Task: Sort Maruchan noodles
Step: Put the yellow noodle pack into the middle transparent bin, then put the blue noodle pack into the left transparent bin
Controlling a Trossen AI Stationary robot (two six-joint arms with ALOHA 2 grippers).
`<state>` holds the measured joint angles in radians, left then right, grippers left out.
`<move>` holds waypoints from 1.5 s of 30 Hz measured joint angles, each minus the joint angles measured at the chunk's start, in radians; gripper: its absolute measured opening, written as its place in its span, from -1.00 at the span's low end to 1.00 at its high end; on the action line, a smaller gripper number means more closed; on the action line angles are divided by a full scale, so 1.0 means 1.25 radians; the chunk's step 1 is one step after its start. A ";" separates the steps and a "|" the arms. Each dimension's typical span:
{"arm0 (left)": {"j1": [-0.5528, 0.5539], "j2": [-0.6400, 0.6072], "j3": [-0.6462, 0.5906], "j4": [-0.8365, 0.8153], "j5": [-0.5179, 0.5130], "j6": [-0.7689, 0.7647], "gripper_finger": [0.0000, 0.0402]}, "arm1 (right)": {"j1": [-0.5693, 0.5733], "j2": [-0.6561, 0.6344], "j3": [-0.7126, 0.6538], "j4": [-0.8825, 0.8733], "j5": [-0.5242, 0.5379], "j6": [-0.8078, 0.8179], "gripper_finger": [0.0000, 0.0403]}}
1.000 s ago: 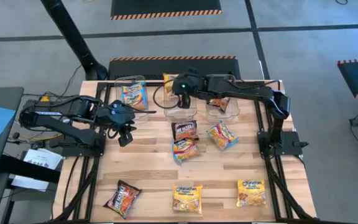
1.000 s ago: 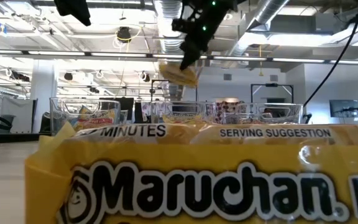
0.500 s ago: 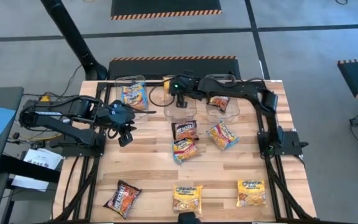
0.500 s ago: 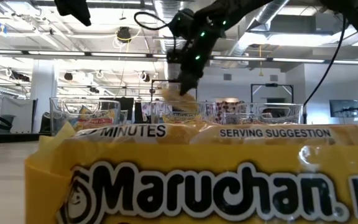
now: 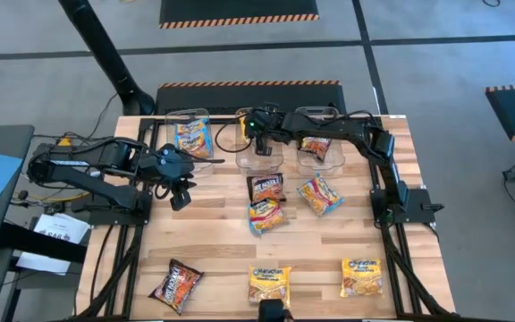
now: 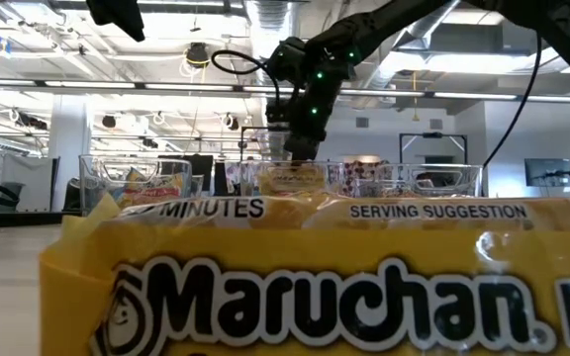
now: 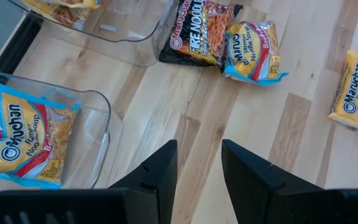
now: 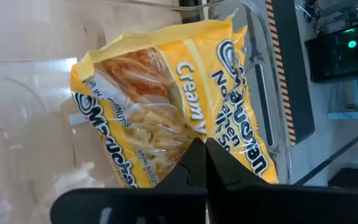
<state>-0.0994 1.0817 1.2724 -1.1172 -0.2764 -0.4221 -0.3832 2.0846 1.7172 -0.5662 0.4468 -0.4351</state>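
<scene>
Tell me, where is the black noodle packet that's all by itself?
In the high view, the lone black-red packet lies at the table's near left corner, left of a yellow packet, far from the bins.

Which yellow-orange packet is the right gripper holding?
The yellow-orange packet pinched in the right gripper, hanging inside the middle clear bin; the other yellow ones lie loose on the table or in the bins.

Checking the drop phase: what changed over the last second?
The right gripper, jaws shut on the yellow-orange plastic noodle packet, has lowered it from above into the middle clear plastic bin. The left gripper stayed hovering, jaws open; loose packets on the wooden table unmoved.
</scene>
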 joint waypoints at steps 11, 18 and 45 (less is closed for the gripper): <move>0.000 0.000 0.000 0.000 0.000 0.000 -0.45 | -0.005 0.000 0.000 -0.007 -0.004 -0.005 -0.73; 0.000 0.000 0.000 0.000 0.000 0.000 -0.45 | -0.014 0.000 0.000 -0.009 -0.043 0.034 -0.50; 0.000 0.000 0.000 0.000 0.000 0.000 -0.45 | -0.078 -0.001 0.047 -0.157 -0.568 0.324 -0.30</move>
<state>-0.0994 1.0817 1.2724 -1.1172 -0.2764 -0.4221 -0.4805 2.0834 1.7756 -0.7630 -0.2634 -0.0301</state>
